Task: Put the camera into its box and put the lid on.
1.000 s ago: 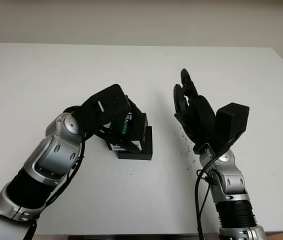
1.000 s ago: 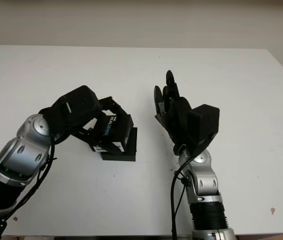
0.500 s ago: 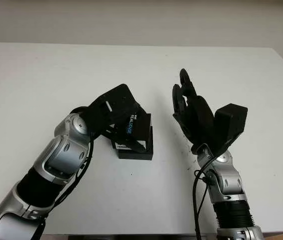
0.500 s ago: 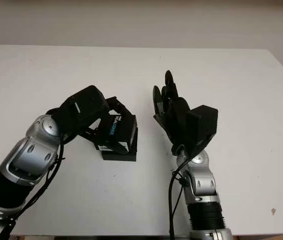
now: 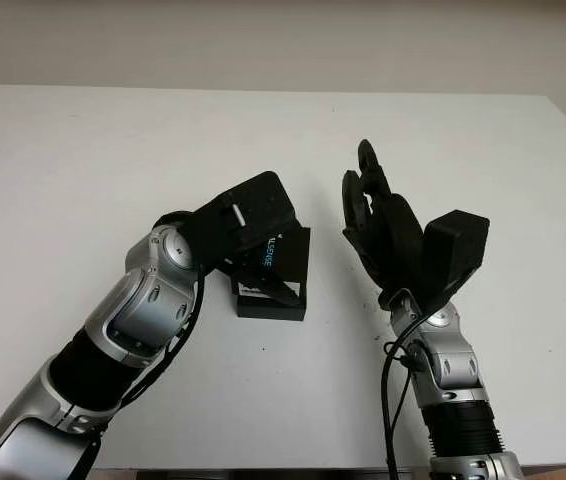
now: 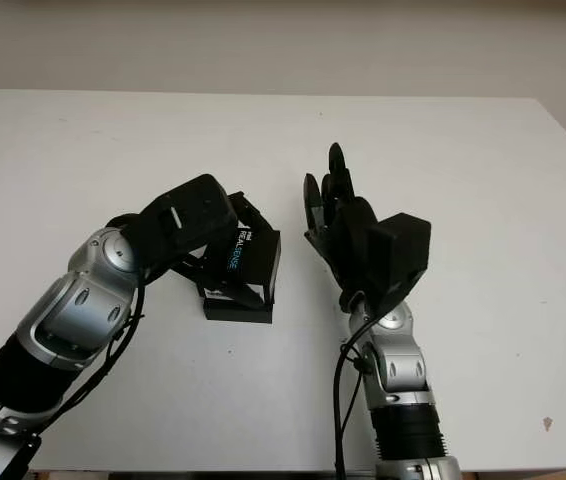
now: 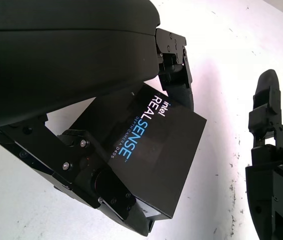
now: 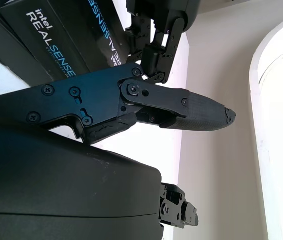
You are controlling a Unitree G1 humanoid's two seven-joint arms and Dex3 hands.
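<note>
Lid [image 5: 285, 258] is gripped tilted by left hand [image 5: 248, 225] above box [image 5: 271, 300]; it should be levelled before lowering. Right hand [image 5: 383, 225] is held open beside.

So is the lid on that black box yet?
Not yet: the left hand holds the lid tilted above the box.

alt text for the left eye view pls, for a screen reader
The robot's left hand grips a black box lid printed "Intel RealSense", holding it tilted over the black box base on a white table. The right hand, open, is raised just beside the box.
</note>
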